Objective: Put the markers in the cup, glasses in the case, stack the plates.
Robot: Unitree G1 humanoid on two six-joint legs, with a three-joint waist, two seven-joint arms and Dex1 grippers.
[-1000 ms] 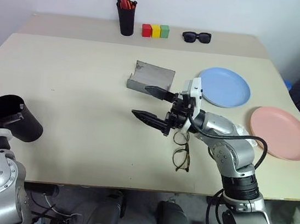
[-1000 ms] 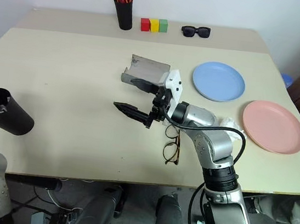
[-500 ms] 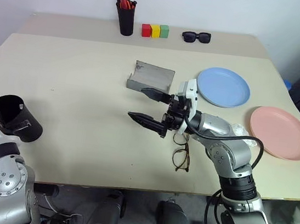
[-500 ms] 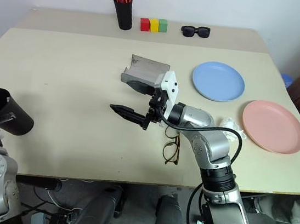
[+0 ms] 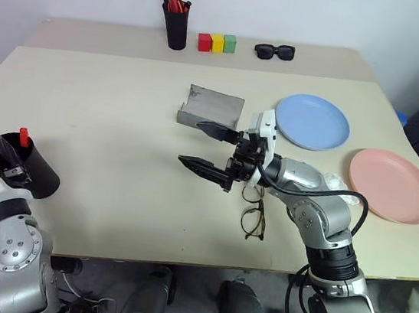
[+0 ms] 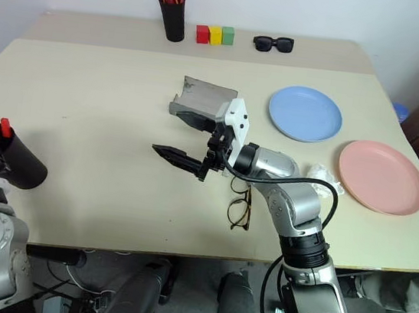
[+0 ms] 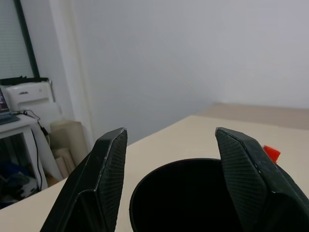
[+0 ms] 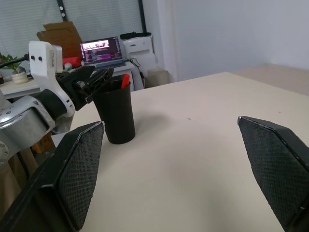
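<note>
Head views: red marker (image 5: 23,137) stands in the wide black tapered cup (image 5: 32,168); wire-framed glasses (image 5: 254,211) on the table (image 5: 120,129), grey case (image 5: 211,109) empty, blue plate (image 5: 312,121) and pink plate (image 5: 391,185) unstacked. Left wrist: left hand (image 7: 169,159) open at cup rim. Right wrist: right hand (image 8: 174,164) open, empty.

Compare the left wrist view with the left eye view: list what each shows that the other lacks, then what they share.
Left wrist view alone: the inside of the black cup from just above its mouth, framed by the left gripper with its fingers standing apart.

Left eye view alone: the glasses lying on the table, the open grey case, the blue plate and pink plate side by side, and the right gripper open above the table.

Both: the cup and the red marker standing in it.
</note>
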